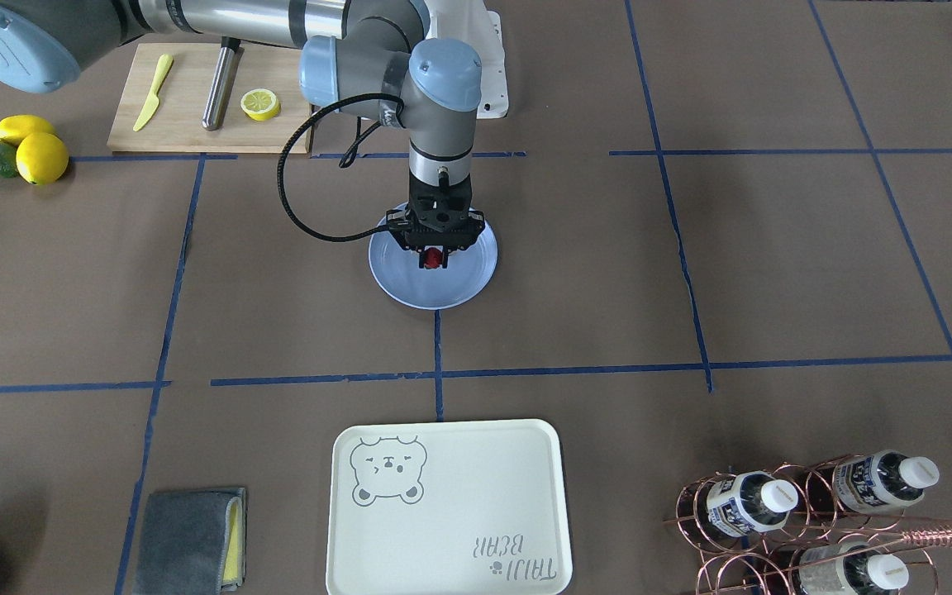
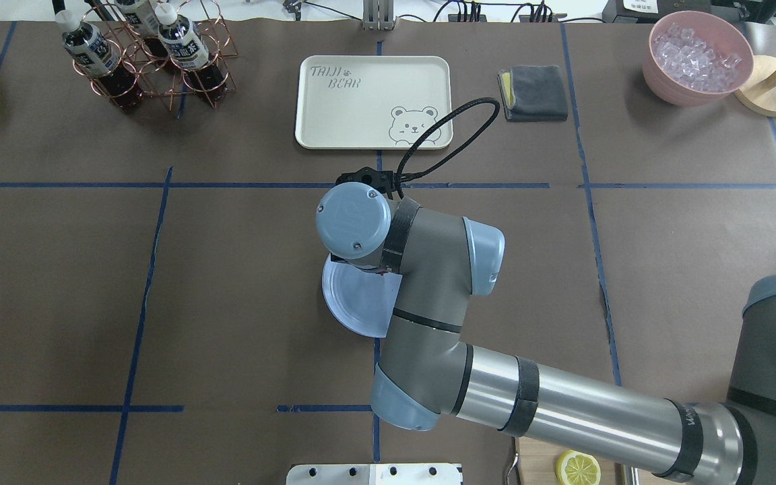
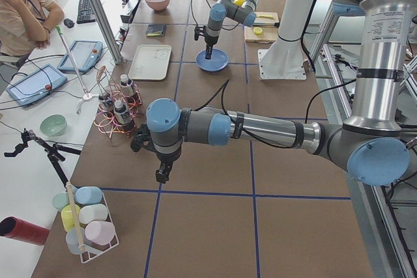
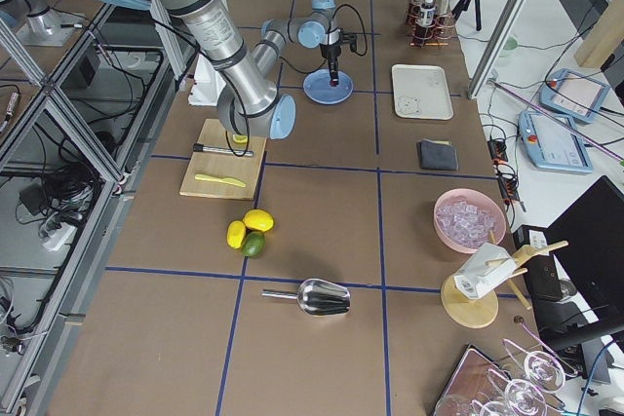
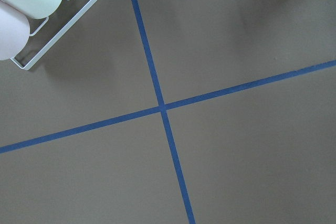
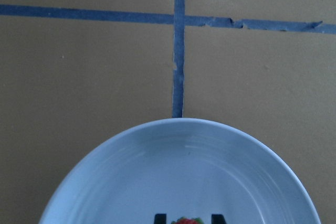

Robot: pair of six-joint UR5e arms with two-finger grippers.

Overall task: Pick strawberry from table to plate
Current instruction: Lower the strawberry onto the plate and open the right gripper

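The light-blue plate (image 1: pixel 410 285) lies mid-table, also seen in the overhead view (image 2: pixel 351 300) and the right wrist view (image 6: pixel 178 166). My right gripper (image 1: pixel 432 263) points straight down over the plate's centre and is shut on the dark-red strawberry (image 1: pixel 432 259), held just above the plate's surface. At the bottom edge of the right wrist view, the berry (image 6: pixel 187 221) shows between two black fingertips (image 6: pixel 159 217). From overhead, the right wrist hides both. My left gripper (image 3: pixel 163 174) hangs over bare brown table (image 3: pixel 215 219) far from the plate; I cannot tell whether it is open or shut.
A cream bear-print tray (image 1: pixel 447 508) lies beyond the plate, with a grey cloth (image 1: pixel 188 541) and a bottle rack (image 1: pixel 806 516) to either side. A cutting board (image 1: pixel 187 116) with a knife and lemon half, two lemons (image 1: pixel 40 157) and an avocado sit near the base. A cup rack (image 5: pixel 31 19) is near the left wrist.
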